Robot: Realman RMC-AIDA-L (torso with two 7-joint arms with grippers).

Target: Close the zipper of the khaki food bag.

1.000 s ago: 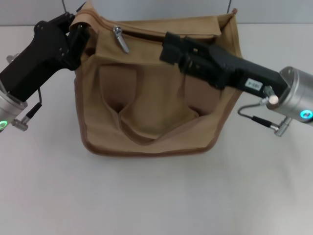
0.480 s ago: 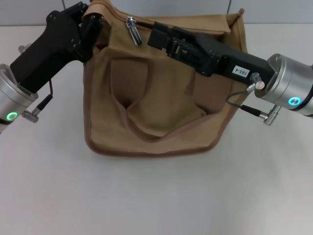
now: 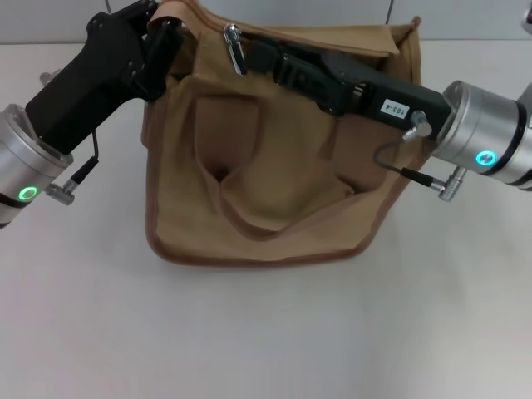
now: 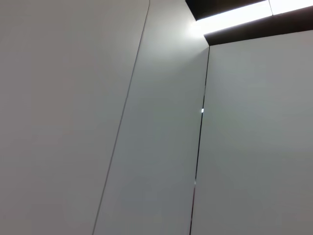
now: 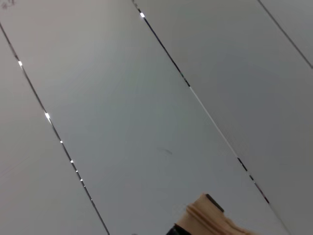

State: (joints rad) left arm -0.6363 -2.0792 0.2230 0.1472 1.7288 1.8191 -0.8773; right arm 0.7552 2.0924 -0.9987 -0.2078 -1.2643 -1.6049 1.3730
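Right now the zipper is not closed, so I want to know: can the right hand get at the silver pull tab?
Probably yes. The right hand lies along the khaki food bag top, beside the silver pull tab, with nothing between. The left hand is at the far-left corner.

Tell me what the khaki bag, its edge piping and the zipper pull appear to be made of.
The khaki food bag looks like matte woven canvas: it creases softly and carries no shine. The edge piping seems a darker brown fabric binding, also matte. The zipper pull looks like polished metal, silver with bright highlights, though coated plastic cannot be ruled out.
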